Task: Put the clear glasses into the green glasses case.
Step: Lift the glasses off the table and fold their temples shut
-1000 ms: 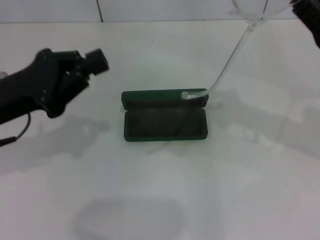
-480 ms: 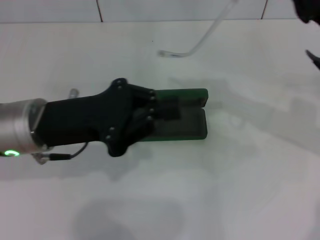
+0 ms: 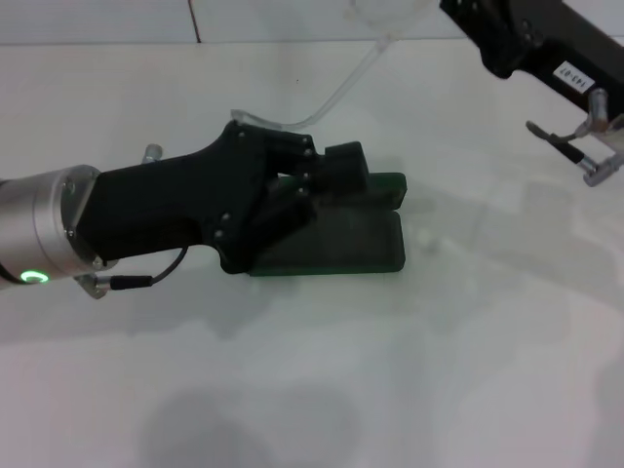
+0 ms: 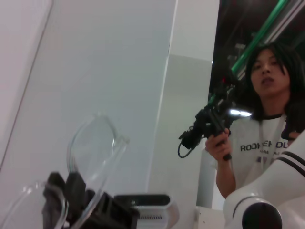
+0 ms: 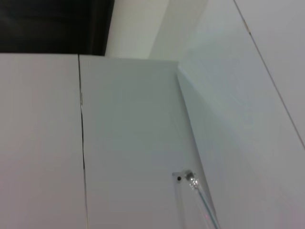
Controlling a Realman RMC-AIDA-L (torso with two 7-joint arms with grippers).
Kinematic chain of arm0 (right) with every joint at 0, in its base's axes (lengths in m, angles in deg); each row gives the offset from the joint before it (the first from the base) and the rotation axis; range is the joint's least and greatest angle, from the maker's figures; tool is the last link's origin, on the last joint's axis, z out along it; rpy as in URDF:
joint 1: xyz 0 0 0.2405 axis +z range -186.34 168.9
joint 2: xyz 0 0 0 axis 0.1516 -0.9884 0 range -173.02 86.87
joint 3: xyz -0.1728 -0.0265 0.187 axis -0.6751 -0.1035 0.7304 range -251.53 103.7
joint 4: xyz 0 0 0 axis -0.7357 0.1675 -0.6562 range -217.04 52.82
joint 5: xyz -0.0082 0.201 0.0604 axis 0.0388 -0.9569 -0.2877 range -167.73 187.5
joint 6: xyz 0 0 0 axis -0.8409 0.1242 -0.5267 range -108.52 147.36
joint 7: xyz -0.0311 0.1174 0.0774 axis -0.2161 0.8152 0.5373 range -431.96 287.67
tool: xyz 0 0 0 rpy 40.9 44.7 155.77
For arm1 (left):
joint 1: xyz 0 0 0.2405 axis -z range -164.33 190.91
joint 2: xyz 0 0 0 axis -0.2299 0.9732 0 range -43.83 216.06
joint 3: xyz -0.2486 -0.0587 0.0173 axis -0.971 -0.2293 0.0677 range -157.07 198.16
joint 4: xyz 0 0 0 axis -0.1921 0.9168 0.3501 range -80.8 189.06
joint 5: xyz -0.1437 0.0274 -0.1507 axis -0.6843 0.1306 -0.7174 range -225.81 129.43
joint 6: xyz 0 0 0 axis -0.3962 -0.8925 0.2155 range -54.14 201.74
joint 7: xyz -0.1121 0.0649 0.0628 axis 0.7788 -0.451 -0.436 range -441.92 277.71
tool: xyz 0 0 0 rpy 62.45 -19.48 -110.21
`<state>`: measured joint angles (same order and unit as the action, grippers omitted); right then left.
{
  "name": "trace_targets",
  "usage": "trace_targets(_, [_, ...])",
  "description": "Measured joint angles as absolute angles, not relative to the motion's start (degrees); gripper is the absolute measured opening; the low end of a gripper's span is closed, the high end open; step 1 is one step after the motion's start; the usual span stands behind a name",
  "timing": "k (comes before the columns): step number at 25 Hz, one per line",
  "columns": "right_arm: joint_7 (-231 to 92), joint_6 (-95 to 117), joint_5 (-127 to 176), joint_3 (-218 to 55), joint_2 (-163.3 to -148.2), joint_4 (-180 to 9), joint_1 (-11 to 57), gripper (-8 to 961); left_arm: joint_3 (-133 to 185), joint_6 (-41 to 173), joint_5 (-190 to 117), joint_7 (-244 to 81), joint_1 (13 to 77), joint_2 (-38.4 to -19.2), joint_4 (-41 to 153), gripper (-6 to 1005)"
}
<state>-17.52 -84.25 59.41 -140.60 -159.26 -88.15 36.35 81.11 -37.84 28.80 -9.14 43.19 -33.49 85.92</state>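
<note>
Over the case: left gripper (image 3: 341, 171) sits above the hinge side of the green glasses case (image 3: 375, 239); its arm hides the case's left half. Finger state: closed.
Change: half a second ago this gripper lay lower and nearer the case's front; it has edged up toward the back edge. The right arm, then barely in view, has swung in at upper right.
Right gripper: its own fingers are not seen in the head view. The left wrist view shows a dark gripper (image 4: 71, 195) clamped on the clear glasses (image 4: 95, 157) at the bridge.
Glasses position: aloft, up and behind the left gripper, not in the case.
Orientation: one temple arm (image 3: 322, 102) trails down-left toward the case, tip just above the left gripper; long axis steep, slanted.
Meaning: likely closing in for insertion; case is open.
</note>
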Motion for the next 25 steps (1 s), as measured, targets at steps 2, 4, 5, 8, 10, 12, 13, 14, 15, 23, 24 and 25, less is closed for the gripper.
trace_targets(2, [-17.53,-83.49,59.43,-141.38,-159.26,-88.11,36.17,113,80.95,-37.84,28.22,-9.14,43.05,-33.48,85.92,42])
trace_targets(4, [-17.53,-82.97,59.55,-141.92,-159.26,-88.09,36.1,113,80.87,-37.84,27.65,-9.15,42.91,-33.43,85.88,42])
trace_targets(5, [-17.53,-82.79,59.56,-142.38,-159.26,-88.09,36.08,113,80.87,-37.84,27.65,-9.15,42.91,-33.43,85.88,42])
trace_targets(8, [-17.47,-82.04,59.5,-144.04,-159.27,-88.16,36.08,113,80.77,-37.72,26.72,-9.19,42.75,-33.39,85.84,42])
trace_targets(10, [-17.41,-81.52,59.49,-144.9,-159.26,-88.41,36.1,113,80.77,-37.69,26.67,-9.23,42.75,-33.39,85.84,43])
trace_targets(12, [-17.39,-81.0,59.5,-145.89,-159.27,-88.57,36.16,113,80.75,-37.56,26.67,-9.25,42.75,-33.39,85.84,43])
trace_targets(13, [-17.39,-80.76,59.5,-146.39,-159.27,-88.63,36.23,113,80.75,-37.51,26.65,-9.27,42.77,-33.4,85.84,43])
trace_targets(14, [-17.39,-80.5,59.5,-147.01,-159.27,-88.71,36.31,113,80.74,-37.47,26.63,-9.29,42.79,-33.4,85.84,43])
trace_targets(15, [-17.39,-80.5,59.5,-147.01,-159.27,-88.71,36.31,113,80.75,-37.46,26.6,-9.36,42.82,-33.41,85.84,43])
trace_targets(23, [-17.3,-77.32,59.44,-153.6,-159.26,-92.38,36.77,113,80.67,-37.32,26.12,-9.77,42.77,-33.39,85.86,43])
trace_targets(24, [-17.25,-76.88,59.42,-154.98,-159.27,-93.35,36.76,113,80.67,-37.29,26.06,-9.78,42.74,-33.37,85.87,43])
trace_targets(25, [-17.23,-76.47,59.4,-156.28,-159.27,-94.21,36.75,113,80.66,-37.24,26.04,-9.78,42.72,-33.37,85.87,43])
